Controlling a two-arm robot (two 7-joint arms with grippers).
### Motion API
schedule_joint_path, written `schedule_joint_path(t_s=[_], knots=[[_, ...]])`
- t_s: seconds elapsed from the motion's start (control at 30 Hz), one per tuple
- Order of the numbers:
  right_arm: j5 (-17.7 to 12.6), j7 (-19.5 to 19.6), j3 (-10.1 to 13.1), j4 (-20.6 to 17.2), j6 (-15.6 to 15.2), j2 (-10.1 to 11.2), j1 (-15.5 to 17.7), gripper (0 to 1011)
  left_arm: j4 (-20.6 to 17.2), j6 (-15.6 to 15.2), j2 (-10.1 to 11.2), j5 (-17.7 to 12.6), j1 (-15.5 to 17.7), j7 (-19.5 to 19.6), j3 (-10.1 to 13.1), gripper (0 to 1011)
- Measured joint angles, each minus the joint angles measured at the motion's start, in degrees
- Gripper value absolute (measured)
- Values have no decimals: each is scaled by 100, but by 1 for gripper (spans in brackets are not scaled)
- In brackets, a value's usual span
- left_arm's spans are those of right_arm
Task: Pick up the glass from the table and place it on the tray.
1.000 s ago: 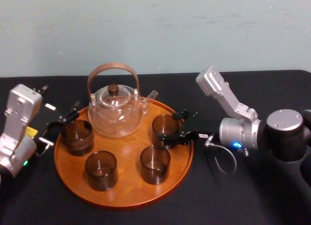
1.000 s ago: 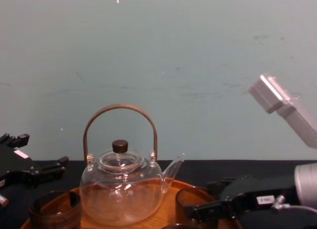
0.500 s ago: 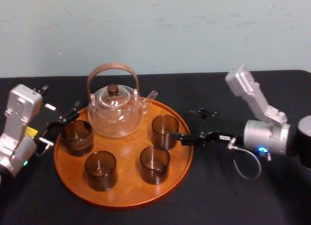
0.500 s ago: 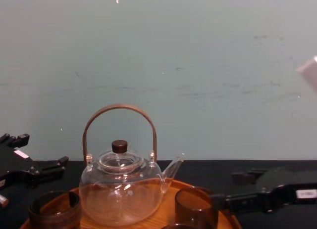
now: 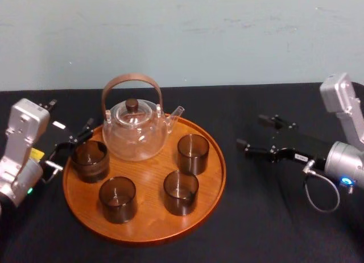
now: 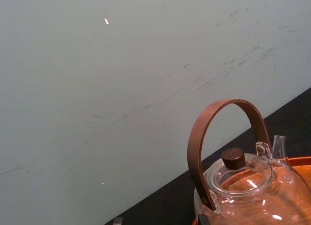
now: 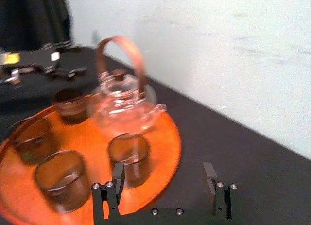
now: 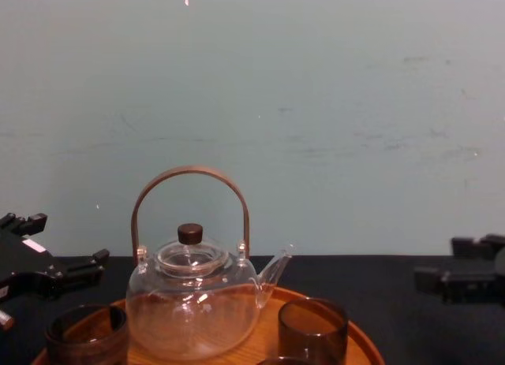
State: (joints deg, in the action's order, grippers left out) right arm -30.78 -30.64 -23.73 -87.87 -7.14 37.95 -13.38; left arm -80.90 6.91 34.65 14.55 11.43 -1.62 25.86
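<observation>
Four glasses point(image 5: 118, 199) stand on the tray point(image 5: 149, 215) by the teapot point(image 5: 135, 126), so the job looks basically done to me. The right gripper point(image 5: 251, 131) hangs over the black surface point(image 5: 256, 217), fingers spread wide and empty, with the closest glass point(image 5: 193, 153) well apart on its left. The left gripper point(image 5: 71, 145) sits just beside the left glass point(image 5: 90, 159), fingers apart and holding nothing.
</observation>
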Motion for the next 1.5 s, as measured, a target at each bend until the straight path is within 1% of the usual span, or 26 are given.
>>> schedule_joint_path(t_s=[0.07,0.13,0.17,0.2,0.23,0.3,0.37,0.4,0.5,0.53,0.63,0.87,1.5], knots=[[4,190,103,-59,82,-27,111,1002,0,0,0,0,0,0,0,1002],[111,630,286,-151,285,-140,319,1002,0,0,0,0,0,0,0,1001],[152,748,329,-164,338,-178,362,1002,0,0,0,0,0,-1,0,1001],[152,748,329,-164,338,-178,362,1002,0,0,0,0,0,0,0,1001],[233,965,397,-181,420,-262,435,1002,0,0,0,0,0,0,0,1001],[377,1267,461,-185,528,-379,506,1002,0,0,0,0,0,0,0,1001],[455,1422,498,-183,566,-460,536,1002,0,0,0,0,0,0,0,1001],[520,1550,530,-162,584,-534,555,1002,0,0,0,0,0,0,0,1001],[613,1708,558,-102,596,-632,566,1002,0,0,0,0,0,0,0,1001],[665,1774,573,-43,600,-695,565,1002,0,0,0,0,0,0,0,1001],[745,1853,588,80,597,-784,545,1002,0,0,0,0,0,0,0,1001],[852,1860,611,275,494,-901,499,1003,0,0,0,0,0,0,0,1001],[834,1839,599,248,492,-877,493,1002,0,0,0,0,0,0,0,1001]])
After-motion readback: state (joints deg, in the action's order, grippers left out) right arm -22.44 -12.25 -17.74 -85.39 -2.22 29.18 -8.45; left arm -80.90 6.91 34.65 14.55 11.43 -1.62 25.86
